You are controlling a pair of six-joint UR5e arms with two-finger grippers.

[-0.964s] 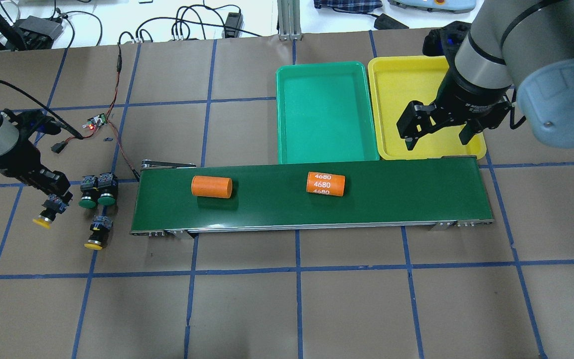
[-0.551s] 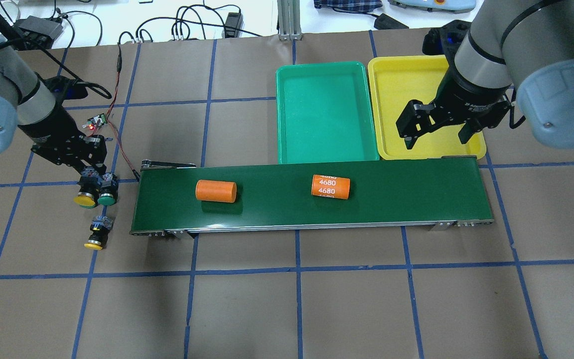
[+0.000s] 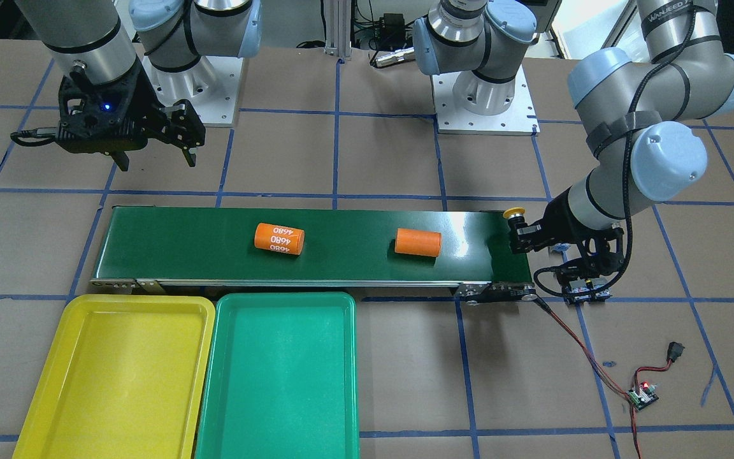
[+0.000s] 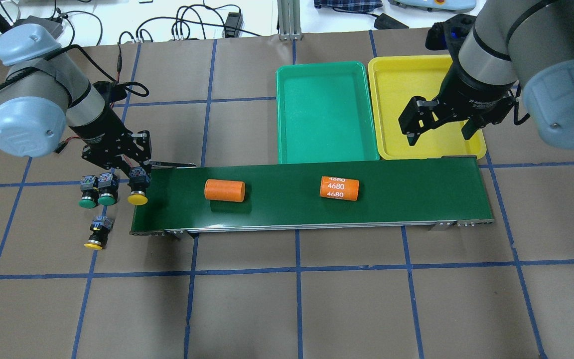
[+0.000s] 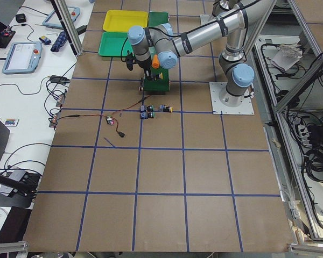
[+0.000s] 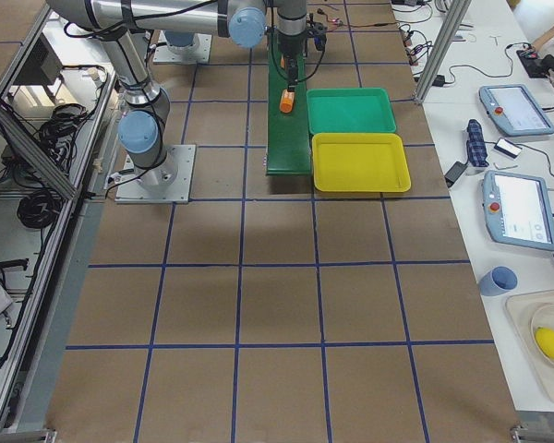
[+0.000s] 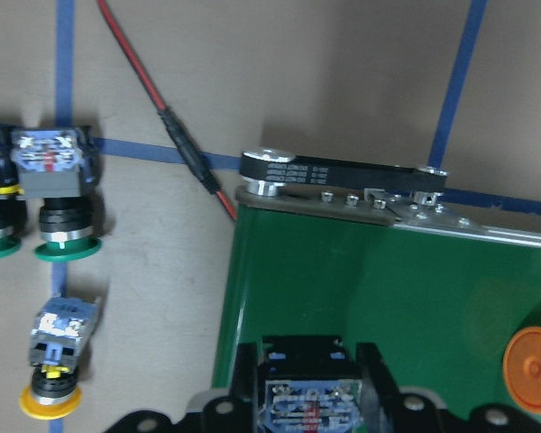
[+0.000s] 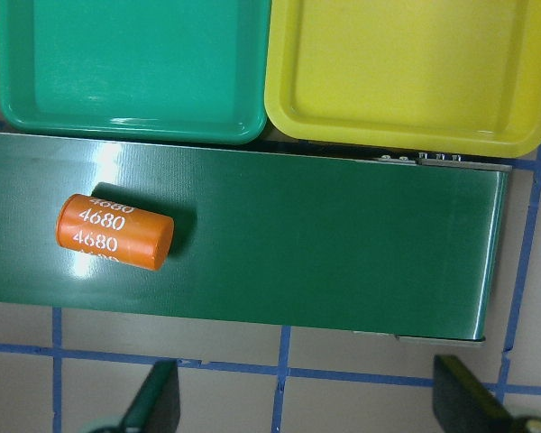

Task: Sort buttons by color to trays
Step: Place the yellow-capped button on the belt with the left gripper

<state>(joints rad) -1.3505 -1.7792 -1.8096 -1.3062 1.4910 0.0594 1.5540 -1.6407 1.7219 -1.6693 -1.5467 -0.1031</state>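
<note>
In the overhead view, the thing closest to the bottom is a loose yellow button [image 4: 96, 235]. It lies on its side on the brown table [image 4: 287, 309], at the left, all by itself.

A little higher up are the first green button [image 4: 86, 192] and the second green button [image 4: 107, 191]. They lie side by side and touch each other. Their round caps point to the bottom of the picture.

Just to the right of them is the left gripper [image 4: 136, 174]. Its fingers are squeezed tight on the black body of the held yellow button [image 4: 137, 198]. This button is at the left end of the dark green conveyor belt [image 4: 416, 194], right over its edge. The left wrist view shows the button body [image 7: 311, 406] pinched between the two fingers at the bottom of the picture.

On the belt lie a plain orange cylinder [image 4: 224, 190], left of the middle, and an orange cylinder marked 4680 [image 4: 339, 188], right of the middle. They are well apart.

Past the belt, right against its far edge, the green tray [image 4: 324, 112] and the yellow tray [image 4: 396, 89] sit side by side. No button is in either tray.

The right gripper [image 4: 439, 134] hangs over the right half of the belt. Its fingers are spread wide and hold nothing.
</note>
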